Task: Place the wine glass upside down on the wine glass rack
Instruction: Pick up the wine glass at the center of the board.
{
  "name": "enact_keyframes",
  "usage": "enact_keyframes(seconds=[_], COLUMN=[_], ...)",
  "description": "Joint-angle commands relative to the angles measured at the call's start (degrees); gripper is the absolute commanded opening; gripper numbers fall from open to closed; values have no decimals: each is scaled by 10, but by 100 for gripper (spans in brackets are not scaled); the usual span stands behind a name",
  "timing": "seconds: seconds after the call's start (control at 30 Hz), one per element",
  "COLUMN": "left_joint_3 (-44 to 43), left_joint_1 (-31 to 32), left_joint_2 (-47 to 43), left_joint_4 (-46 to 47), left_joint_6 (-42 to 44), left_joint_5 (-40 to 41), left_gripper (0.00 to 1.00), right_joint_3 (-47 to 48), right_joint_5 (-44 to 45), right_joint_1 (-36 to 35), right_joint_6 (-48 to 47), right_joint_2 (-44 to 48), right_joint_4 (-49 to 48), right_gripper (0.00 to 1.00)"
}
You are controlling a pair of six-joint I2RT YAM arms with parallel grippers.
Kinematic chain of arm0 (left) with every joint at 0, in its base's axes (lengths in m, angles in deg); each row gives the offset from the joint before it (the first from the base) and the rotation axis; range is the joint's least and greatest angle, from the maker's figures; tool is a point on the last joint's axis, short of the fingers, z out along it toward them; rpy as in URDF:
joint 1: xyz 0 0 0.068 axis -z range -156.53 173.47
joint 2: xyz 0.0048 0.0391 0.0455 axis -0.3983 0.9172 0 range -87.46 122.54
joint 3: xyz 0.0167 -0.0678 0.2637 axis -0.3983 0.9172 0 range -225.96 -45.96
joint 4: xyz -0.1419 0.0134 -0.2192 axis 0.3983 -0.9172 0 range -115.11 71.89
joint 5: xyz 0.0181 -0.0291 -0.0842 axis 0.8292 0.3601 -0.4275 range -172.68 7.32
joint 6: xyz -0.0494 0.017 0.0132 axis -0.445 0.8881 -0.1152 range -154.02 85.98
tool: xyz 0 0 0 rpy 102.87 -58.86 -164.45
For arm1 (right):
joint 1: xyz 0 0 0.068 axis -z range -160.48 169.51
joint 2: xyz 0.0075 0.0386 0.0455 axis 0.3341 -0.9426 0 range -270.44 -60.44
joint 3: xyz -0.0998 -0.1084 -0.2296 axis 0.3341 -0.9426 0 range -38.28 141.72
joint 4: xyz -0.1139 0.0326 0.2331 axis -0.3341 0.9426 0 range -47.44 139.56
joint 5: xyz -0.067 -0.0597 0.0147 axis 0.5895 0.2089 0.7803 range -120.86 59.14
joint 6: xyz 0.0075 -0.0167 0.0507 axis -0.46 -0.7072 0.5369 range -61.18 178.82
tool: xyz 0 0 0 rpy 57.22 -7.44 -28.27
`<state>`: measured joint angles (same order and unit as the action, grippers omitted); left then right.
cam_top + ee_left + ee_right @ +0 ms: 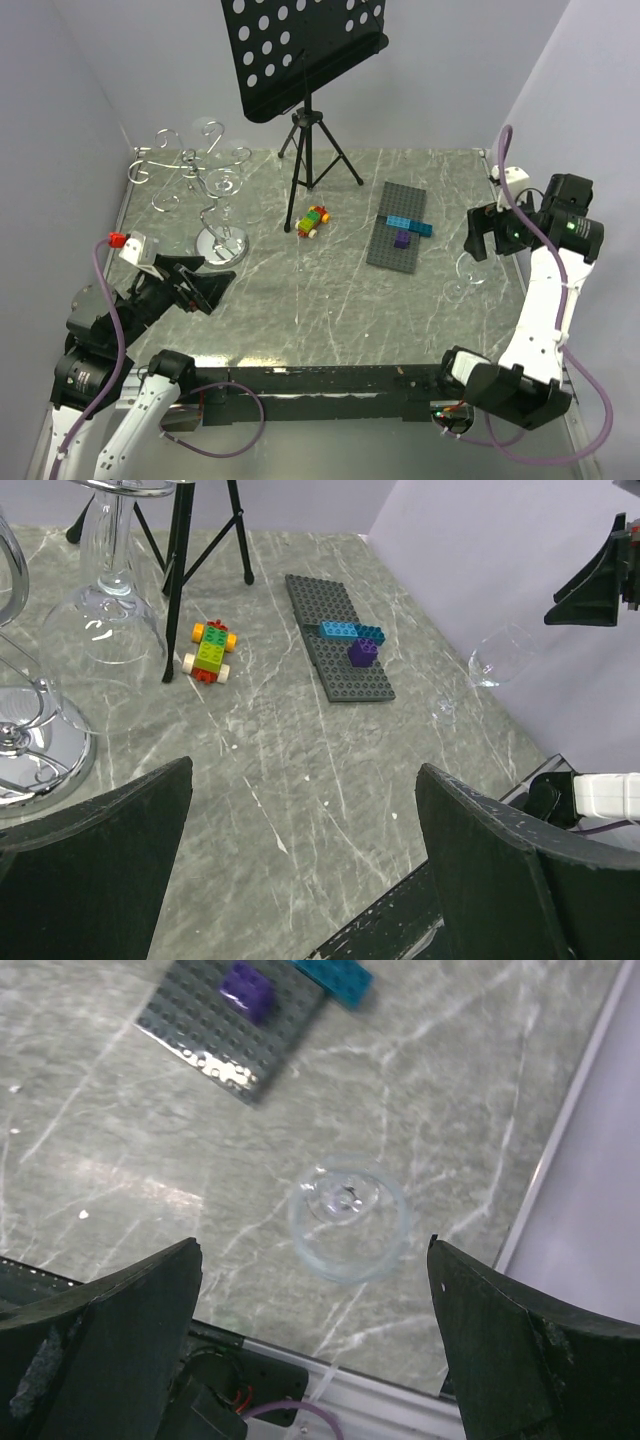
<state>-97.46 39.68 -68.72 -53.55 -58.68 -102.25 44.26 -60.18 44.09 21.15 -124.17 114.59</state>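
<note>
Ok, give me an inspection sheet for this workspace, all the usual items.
Surface: grey marbled table, nothing spilled seen.
Job's things: wine glass upright near the right edge; wine glass rack far left, another glass hanging upside down on it.
Clutter: black music stand, toy brick car, grey baseplate with blue and purple bricks.
Grippers: left gripper open, empty, near the rack's base; right gripper open above the wine glass, not touching.
Cables: purple cables along both arms.
Surroundings: pale walls on three sides.
</note>
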Motion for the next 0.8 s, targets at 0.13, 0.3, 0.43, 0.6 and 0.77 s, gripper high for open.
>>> enact_keyframes(seconds=[0.13, 0.3, 0.43, 0.6, 0.77], left_joint_3=[-12, -19, -52, -98, -115], left_joint_1=[2, 2, 2, 1, 2], left_joint_2=[1, 1, 5, 38, 85], left_joint_4=[-4, -8, -9, 7, 16], left_joint_6=[12, 21, 30, 38, 33], left_joint_5=[14, 38, 95, 139, 113], left_gripper=[97, 96, 97, 97, 97], right_joint_3=[25, 16, 11, 18, 29], right_joint_5=[3, 12, -1, -12, -22], right_joint_1=[69, 87, 89, 89, 89], right_joint_6=[-46, -75, -80, -82, -100], right_joint_2=[-40, -54, -67, -76, -85], right_joint_4=[10, 19, 22, 24, 36], right_gripper=[100, 97, 95, 94, 90])
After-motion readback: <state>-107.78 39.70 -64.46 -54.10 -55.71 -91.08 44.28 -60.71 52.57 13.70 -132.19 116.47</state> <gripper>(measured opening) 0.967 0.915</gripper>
